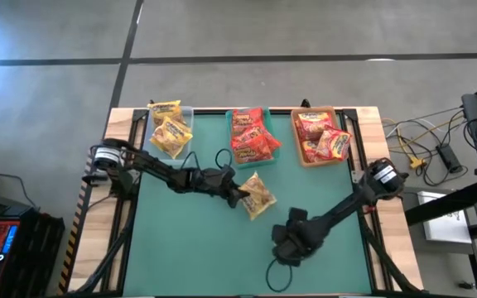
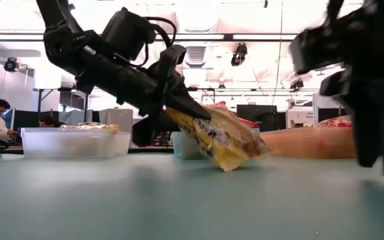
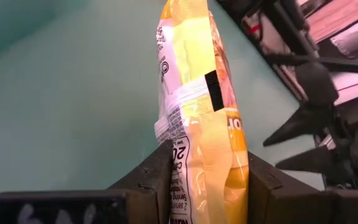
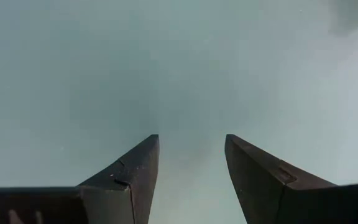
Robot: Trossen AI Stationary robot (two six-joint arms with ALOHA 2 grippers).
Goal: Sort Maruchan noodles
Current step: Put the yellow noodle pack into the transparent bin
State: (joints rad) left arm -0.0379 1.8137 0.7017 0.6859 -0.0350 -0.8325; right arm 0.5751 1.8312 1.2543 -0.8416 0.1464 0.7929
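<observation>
High view: the left gripper (image 1: pixel 237 193) sits near the middle of the green table (image 1: pixel 189 248), its fingers closed on the near end of a yellow noodle packet (image 1: pixel 257 195). The packet's long axis runs on from the fingertips away from the left arm's base, slanting toward the table's front right. The clear tray (image 1: pixel 170 131) holding the other yellow packets lies at the back left, well apart from the held packet, so the carry would have to swing back toward the left arm's own side. A teal tray (image 1: pixel 252 136) and a tan tray (image 1: pixel 321 136) with red packets stand along the back edge. The right gripper (image 1: pixel 288 245) waits near the front, farther from the packet than the left.

Low view: the packet (image 2: pixel 222 139) hangs tilted from the left gripper (image 2: pixel 179 100), its free end pointing down, with its lowest corner at or just above the table; contact cannot be told.

Left wrist view: both dark fingers (image 3: pixel 157 180) press the packet (image 3: pixel 197 112) on its two flat faces, so it stands edge-on between them, its length pointing straight ahead from the fingertips. The grip looks secure, though the crinkly film could slip.

Right wrist view: the right gripper (image 4: pixel 191 174) has its fingers parted with nothing between them, only bare green table (image 4: pixel 179 62) ahead.
</observation>
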